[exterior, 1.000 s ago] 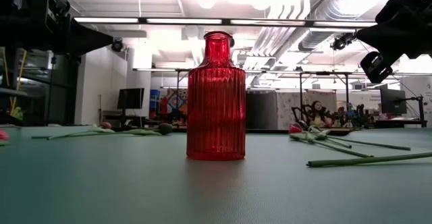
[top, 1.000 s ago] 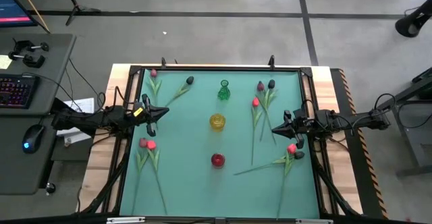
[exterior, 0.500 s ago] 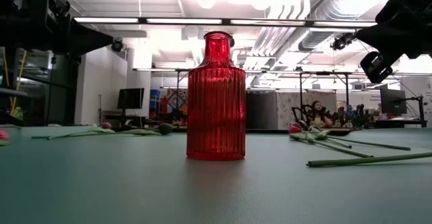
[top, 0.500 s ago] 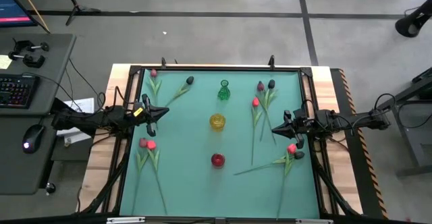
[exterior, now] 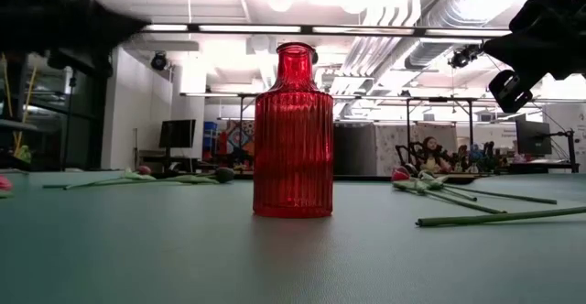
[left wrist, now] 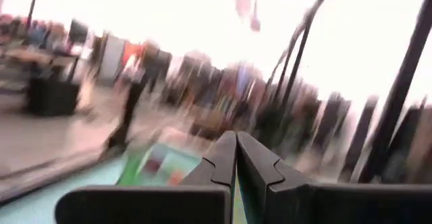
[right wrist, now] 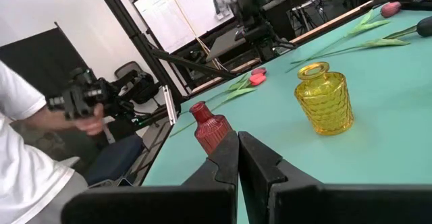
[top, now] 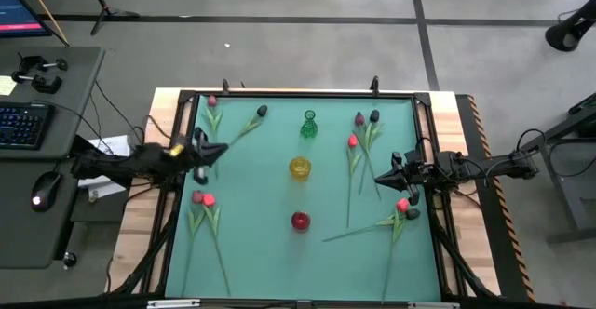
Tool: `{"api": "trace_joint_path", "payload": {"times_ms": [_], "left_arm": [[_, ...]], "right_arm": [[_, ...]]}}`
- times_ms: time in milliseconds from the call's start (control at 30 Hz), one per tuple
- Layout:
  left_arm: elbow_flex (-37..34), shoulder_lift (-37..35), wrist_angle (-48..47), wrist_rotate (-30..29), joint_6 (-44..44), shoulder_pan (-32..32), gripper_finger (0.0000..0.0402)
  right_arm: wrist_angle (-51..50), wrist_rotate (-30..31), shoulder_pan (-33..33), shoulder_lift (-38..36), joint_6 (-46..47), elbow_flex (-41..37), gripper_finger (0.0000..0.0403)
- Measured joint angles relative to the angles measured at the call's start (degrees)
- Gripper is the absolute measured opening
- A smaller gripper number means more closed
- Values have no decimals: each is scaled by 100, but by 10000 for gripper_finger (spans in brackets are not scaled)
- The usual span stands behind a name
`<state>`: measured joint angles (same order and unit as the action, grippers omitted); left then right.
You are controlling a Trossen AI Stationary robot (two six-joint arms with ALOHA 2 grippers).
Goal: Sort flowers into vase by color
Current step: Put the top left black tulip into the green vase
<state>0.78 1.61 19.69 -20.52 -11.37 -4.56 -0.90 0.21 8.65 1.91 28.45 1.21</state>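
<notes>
From where I sit, the left gripper [top: 212,151] hangs over the teal mat's [top: 270,253] left edge with its fingers pressed together, empty. Just below it lie one dull dark-red and one bright red artificial tulip with thin green stems [top: 203,200]; another pair lies near the far left corner [top: 213,102]. Down the middle stand the small green glass vase [top: 309,125], the yellow dimpled glass vase [top: 299,167] and the ribbed red glass bottle [top: 300,221], all empty (no stem sorted yet). More tulips lie scattered at the right [top: 363,137]. The right gripper [top: 384,177] waits there above them, fingers likewise closed, carrying nothing. I judge these flowers light, springy and floppy at the head, so I'd pinch mid-stem, near the leaves.
</notes>
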Motion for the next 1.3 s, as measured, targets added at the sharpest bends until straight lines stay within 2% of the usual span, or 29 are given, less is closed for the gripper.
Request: {"api": "trace_joint_path", "payload": {"times_ms": [133, 200, 267, 367, 467, 533, 600, 733, 800, 933, 1067, 1300], "left_arm": [[20, 38, 1304, -1122, -937, 4, 0], [255, 280, 1044, -1499, -1168, 12, 0], [780, 785, 8, -1492, -1692, 81, 0], [2034, 2012, -2014, -1146, -2435, 396, 0], [3398, 3335, -4285, -1021, -2550, 997, 0], [4100, 4207, -5216, -925, -2415, 1535, 0], [4569, 4981, -5793, -479, -2079, 2172, 0], [5157, 6329, -5967, 890, -1467, 3358, 13], [5424, 6931, -6264, 1339, -1317, 3824, 30], [5864, 7889, -6694, 1569, -1063, 4346, 83], [6144, 8615, -6824, 2048, -794, 4577, 150], [6497, 9620, -6897, 2019, -335, 4620, 249]], "right_arm": [[2, 0, 1, 0, 0, 0, 0], [2, 0, 2, 0, 0, 0, 0], [2, 0, 1, 2, 0, 0, 0], [2, 0, 0, 7, 0, 0, 0], [2, 0, 0, 7, 0, 0, 0], [2, 0, 2, 7, 0, 0, 0], [2, 0, 1, 7, 0, 0, 0], [2, -2, 0, 0, 0, 0, 0], [2, -2, 2, 0, 0, 0, 0], [2, -1, 0, 0, 0, 0, 0], [2, -2, 2, 0, 0, 0, 0], [1, 0, 0, 0, 0, 0, 0]]}}
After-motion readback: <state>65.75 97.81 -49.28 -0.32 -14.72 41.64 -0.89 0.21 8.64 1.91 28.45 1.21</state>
